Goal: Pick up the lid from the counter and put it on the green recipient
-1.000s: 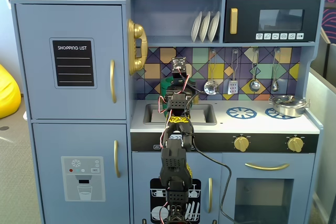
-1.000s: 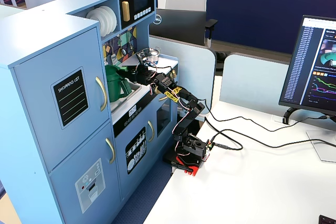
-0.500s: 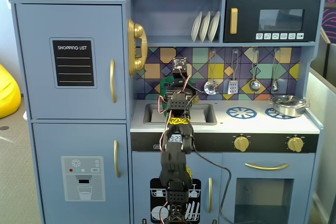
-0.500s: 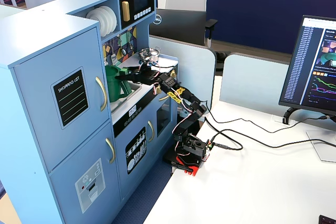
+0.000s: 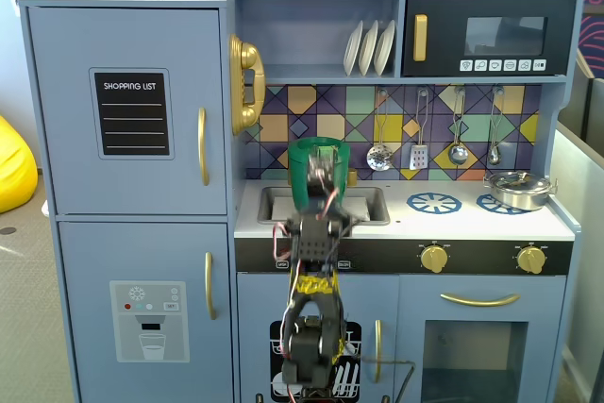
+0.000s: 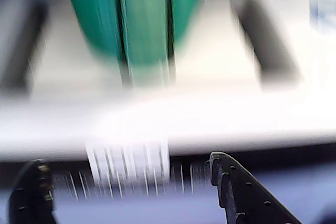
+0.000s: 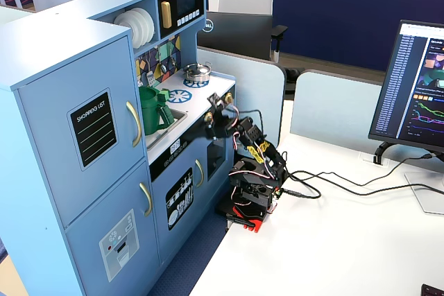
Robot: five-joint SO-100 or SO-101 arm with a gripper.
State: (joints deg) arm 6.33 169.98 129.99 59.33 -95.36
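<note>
The tall dark-green pot [image 5: 304, 159] stands in the sink, its ribbed strap handle facing front. It fills the top of the blurred wrist view [image 6: 136, 19] and shows at the left in a fixed view [image 7: 154, 109]. My gripper [image 6: 126, 160] is open and empty, level with the counter's front edge, in front of the pot and apart from it. In both fixed views [image 5: 321, 186] [image 7: 216, 110] it hovers at the counter edge. The green lid shows in no view.
A silver pot [image 5: 519, 188] with its shiny lid sits on the right burner. Blue burner rings [image 5: 434, 202] mark the counter. The sink [image 5: 363, 203] lies behind the gripper. Utensils [image 5: 420, 153] hang on the back wall. A monitor [image 7: 416, 88] stands on the desk.
</note>
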